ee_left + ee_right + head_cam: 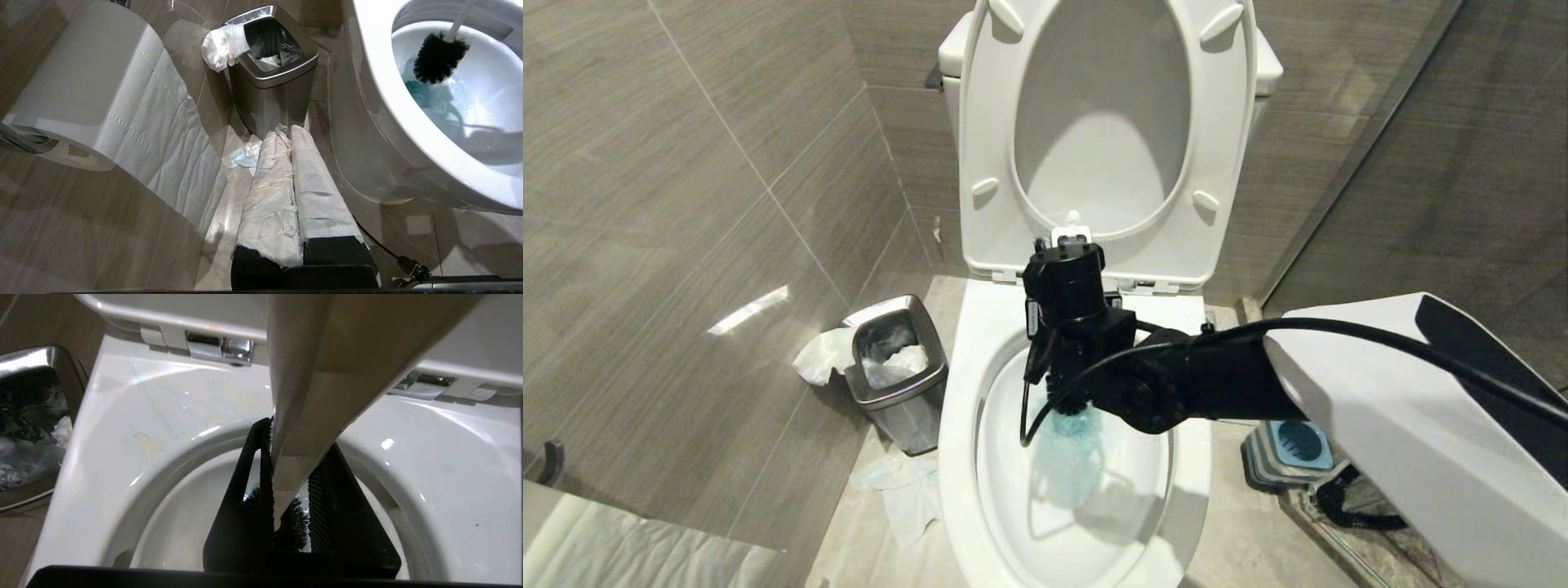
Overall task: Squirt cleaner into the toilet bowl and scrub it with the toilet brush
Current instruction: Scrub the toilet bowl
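Grey-tiled walls crowd one toilet bowl (pixel 960 425); right gripper (pixel 291 486) pinches one toilet brush (pixel 437 57) inside; left gripper (pixel 291 134) pressed together beside one bin (pixel 269 94).

No readable text, label, brand, number or sign anywhere — not on the glossy white ceramic toilet bowl (pixel 956 425), nor on the small square steel waste bin (pixel 900 384) at its left.
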Tool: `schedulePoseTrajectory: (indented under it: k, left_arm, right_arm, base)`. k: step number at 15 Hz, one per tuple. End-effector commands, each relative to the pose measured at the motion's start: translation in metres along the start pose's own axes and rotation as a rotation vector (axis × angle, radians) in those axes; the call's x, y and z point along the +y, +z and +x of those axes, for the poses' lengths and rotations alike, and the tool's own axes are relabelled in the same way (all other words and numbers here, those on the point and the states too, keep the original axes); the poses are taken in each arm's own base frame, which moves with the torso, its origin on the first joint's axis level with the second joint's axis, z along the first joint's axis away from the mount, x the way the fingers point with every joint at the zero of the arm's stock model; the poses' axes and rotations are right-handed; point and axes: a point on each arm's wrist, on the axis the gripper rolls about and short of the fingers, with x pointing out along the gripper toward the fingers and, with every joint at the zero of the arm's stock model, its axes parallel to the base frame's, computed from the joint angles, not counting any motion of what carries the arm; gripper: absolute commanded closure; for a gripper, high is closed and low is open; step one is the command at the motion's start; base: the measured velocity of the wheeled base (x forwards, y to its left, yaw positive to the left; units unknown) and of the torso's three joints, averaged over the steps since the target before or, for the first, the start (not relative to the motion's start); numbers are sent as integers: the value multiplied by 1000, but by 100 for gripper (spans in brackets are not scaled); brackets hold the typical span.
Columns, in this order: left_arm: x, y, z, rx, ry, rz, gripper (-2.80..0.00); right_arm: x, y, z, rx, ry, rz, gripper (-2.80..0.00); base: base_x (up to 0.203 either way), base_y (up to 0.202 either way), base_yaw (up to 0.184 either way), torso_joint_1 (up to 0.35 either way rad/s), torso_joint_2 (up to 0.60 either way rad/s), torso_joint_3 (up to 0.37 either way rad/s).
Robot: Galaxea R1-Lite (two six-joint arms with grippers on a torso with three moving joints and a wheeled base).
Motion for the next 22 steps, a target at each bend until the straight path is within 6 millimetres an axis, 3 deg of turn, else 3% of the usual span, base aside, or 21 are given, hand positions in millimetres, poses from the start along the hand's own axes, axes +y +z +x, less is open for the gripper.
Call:
schedulePoseTrajectory:
  k: [1,6,9,15,22]
  left_arm:
    - [0,0,0,3,0,0,0]
    - [0,0,0,3,0,0,0]
    - [0,0,0,3,0,0,0]
    - [0,0,0,2,0,0,0]
    - [0,0,0,1,0,0,0]
  right_arm:
    - [6,-25,10,32,-15,-31,0]
    - [8,-31,13,39,-20,-37,0]
    - [5,-7,5,0,-14,-3,0]
    - [-24,74,-39,-88,3,70,0]
    - [-35,78,-67,-68,25,56,0]
  base:
    - [0,0,0,0,0,0]
    - [0,0,0,0,0,0]
    - [0,0,0,0,0,0]
    - [0,0,0,0,0,0]
    - [0,0,0,0,0,0]
